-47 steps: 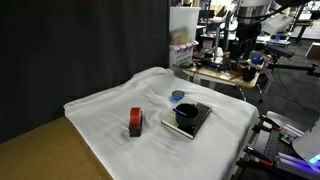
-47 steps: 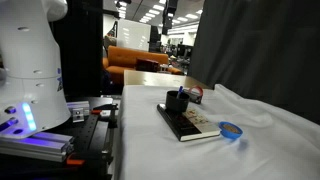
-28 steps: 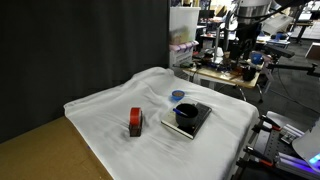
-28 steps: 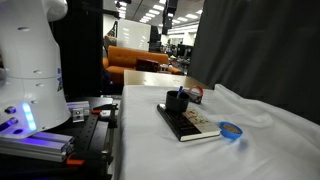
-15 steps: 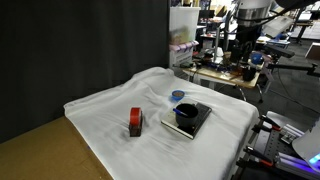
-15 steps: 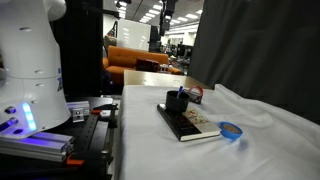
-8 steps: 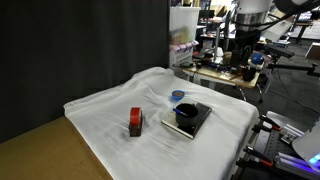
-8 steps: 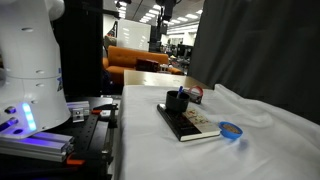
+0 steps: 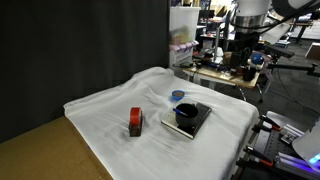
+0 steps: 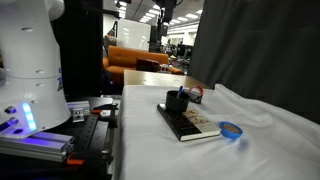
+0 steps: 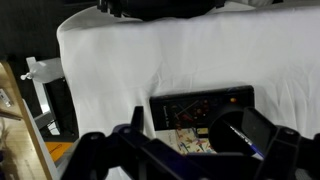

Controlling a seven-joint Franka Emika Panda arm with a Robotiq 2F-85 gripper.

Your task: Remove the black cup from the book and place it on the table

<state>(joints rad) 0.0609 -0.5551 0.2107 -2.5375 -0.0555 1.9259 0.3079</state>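
- Task status: nothing done yet. The black cup stands upright on the book. By my reckoning the reach, the grasp, the lift and the set-down are all still to do.
- Claw: mine. The fingers look spread and hold nothing. It hangs well above the book and touches neither book nor cup.
- Black cup, location: on the dark end of the cover, within the book's outline in both exterior views.
- Black cup, appearance: small, round, dark all over, mouth up, narrower than the book. The handle is too small to make out here.
- Book: lies flat on the bench, which is draped in wrinkled white cloth. The cover is part black, part light with reddish print.
- Other items: a red and black block stands apart from the book, and a small blue bowl lies just beside it.
- Set-down room: bare cloth lies around the book, which I judge enough.
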